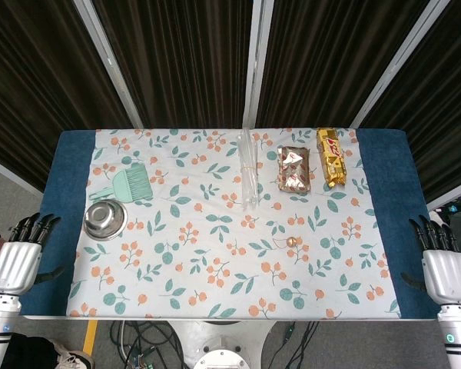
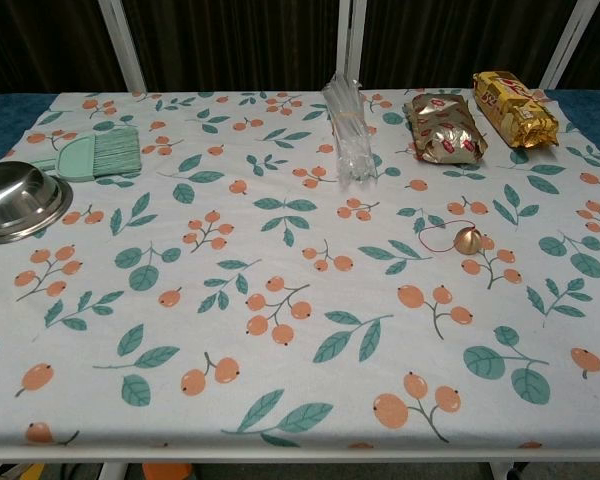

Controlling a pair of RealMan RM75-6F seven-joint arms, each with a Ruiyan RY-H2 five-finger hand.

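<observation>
Presently both hands are hanging empty with fingers apart just off the table: the left hand nearest the steel bowl, which is sitting beside the green brush, and the right hand well apart from the gold snack pack. Judging from here, a low sideways reach is risking snagging the loose floral cloth, or nudging the light bowl so it is skidding into the brush.

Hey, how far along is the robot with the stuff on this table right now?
Nothing looks handled yet. Both hands hold nothing: the left hand sits off the table's left edge, nearest the steel bowl and green brush; the right hand sits off the right edge. The clear plastic bundle, brown snack pack, gold snack pack and small bell lie untouched.
</observation>
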